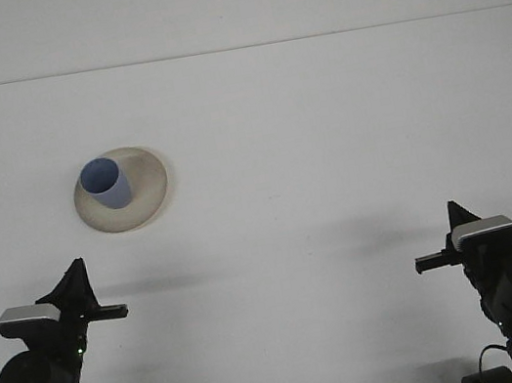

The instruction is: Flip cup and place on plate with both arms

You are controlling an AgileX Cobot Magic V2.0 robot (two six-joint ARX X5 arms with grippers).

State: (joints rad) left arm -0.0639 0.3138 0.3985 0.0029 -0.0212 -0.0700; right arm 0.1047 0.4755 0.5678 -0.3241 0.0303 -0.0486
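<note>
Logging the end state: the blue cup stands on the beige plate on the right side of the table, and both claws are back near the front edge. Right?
Not quite. The front view shows the blue cup on the beige plate on the left side of the table, ahead of the left claw. The rest holds: the right claw also sits near the front edge.

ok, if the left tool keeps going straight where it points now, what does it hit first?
Probably nothing. The left tool points sideways toward the right tool, with only bare table between them. The blue cup on the plate sits farther out, off that line. Depth is hard to judge from one view.
</note>
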